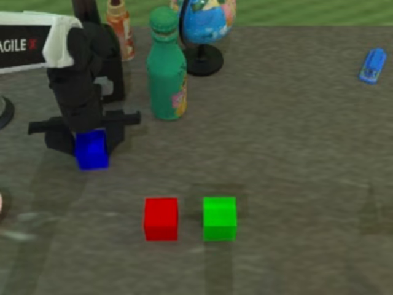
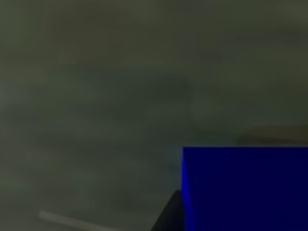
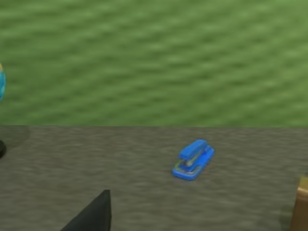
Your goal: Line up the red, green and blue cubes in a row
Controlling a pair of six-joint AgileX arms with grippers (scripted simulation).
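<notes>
My left gripper [image 1: 92, 146] is at the table's left, shut on the blue cube [image 1: 92, 153]. In the left wrist view the blue cube [image 2: 245, 187] fills the lower corner, and one dark finger [image 2: 171, 214] presses against its side. The red cube [image 1: 161, 218] and the green cube [image 1: 220, 217] sit side by side on the table nearer the front, a small gap between them. The blue cube is behind and to the left of the red one. My right gripper [image 3: 139, 225] is outside the top view. It is open, and only one finger [image 3: 96, 214] shows.
A teal-green bottle [image 1: 166, 67], a globe [image 1: 202, 27] and an orange-brown bottle [image 1: 121, 27] stand at the back, just right of the left arm. A small light-blue stapler [image 1: 372, 66] lies at the back right, also seen in the right wrist view.
</notes>
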